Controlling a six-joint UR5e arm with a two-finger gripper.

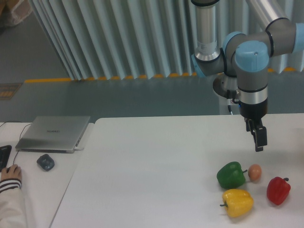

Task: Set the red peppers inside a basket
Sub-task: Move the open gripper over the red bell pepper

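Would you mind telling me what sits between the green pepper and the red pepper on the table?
In the camera view, a small egg lies between the green pepper and the red pepper, close beside the green one.

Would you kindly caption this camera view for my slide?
Pincer hangs above table near red pepper, with no basket visible.

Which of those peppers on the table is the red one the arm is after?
Look at the white table, near its right front corner, where three peppers cluster below the gripper. The red pepper is the rightmost one, glossy with a short dark stem, right of the green pepper and yellow pepper.
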